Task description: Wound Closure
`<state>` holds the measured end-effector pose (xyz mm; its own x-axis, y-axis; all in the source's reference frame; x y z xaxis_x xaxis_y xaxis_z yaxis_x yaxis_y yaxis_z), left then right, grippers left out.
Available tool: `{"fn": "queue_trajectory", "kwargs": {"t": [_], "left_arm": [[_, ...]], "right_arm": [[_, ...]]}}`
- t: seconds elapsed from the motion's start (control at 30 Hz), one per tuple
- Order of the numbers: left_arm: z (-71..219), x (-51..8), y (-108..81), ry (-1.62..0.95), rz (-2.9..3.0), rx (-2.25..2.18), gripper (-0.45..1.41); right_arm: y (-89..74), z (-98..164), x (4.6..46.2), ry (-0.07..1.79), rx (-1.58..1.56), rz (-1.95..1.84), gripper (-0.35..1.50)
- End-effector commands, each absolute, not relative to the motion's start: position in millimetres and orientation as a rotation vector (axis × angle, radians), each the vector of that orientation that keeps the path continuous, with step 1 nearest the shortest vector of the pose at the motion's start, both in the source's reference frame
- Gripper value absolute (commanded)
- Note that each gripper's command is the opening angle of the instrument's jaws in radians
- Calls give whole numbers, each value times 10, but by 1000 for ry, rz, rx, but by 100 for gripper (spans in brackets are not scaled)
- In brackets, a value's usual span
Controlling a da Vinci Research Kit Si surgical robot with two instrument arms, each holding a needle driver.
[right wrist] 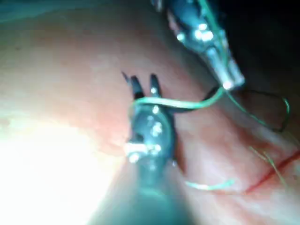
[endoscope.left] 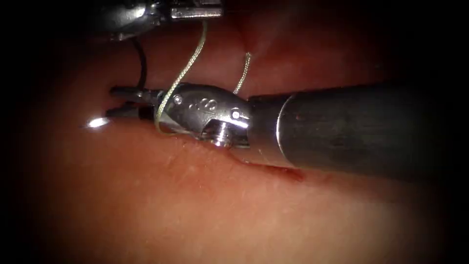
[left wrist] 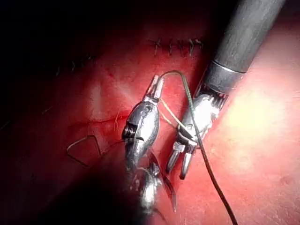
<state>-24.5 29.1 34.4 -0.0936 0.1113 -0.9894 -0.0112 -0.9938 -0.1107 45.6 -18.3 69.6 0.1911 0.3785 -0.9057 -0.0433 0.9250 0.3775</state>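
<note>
Two tools work over the tissue [endoscope.left: 205, 205]. The left tool [left wrist: 157, 86] is clenched on the thread [endoscope.left: 188, 66], apparently holding it taut, draped across the right tool [endoscope.left: 122, 101], whose parted jaws grasp nothing. I can't find the needle.

Pale thread [endoscope.left: 181, 74] runs from left tool's shut jaws [endoscope.left: 195, 11] at 12 o'clock, drapes across right tool [endoscope.left: 128, 101], whose jaws stand parted and empty at 9 o'clock, over reddish tissue [endoscope.left: 195, 205]; needle not identifiable.
</note>
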Motion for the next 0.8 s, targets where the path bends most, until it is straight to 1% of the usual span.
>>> {"fn": "queue_trajectory", "kwargs": {"t": [0.03,0.23,0.37,0.53,0.6,0.63,0.67,0.7,0.8], "left_arm": [[357,-250,294,-118,2262,-2056,-45],[429,-249,277,-168,2266,-2019,-45],[453,-248,269,-180,2268,-2005,-45],[481,-245,252,-214,2268,-1980,-45],[483,-243,248,-214,2270,-1983,-45],[483,-242,247,-214,2271,-1984,-45],[483,-240,246,-221,2269,-1982,-45],[484,-236,242,-219,2271,-1983,-45],[485,-228,233,-218,2277,-1975,-45]], "right_arm": [[-185,700,459,1363,294,300,-6],[-192,696,434,1424,274,313,-6],[-192,694,426,1443,262,325,-6],[-186,686,412,1509,233,373,-6],[-185,684,408,1520,230,396,-3],[-185,683,404,1525,222,414,7],[-186,682,401,1533,224,431,12],[-187,682,394,1553,230,482,26],[-188,682,385,1536,201,538,36]]}}
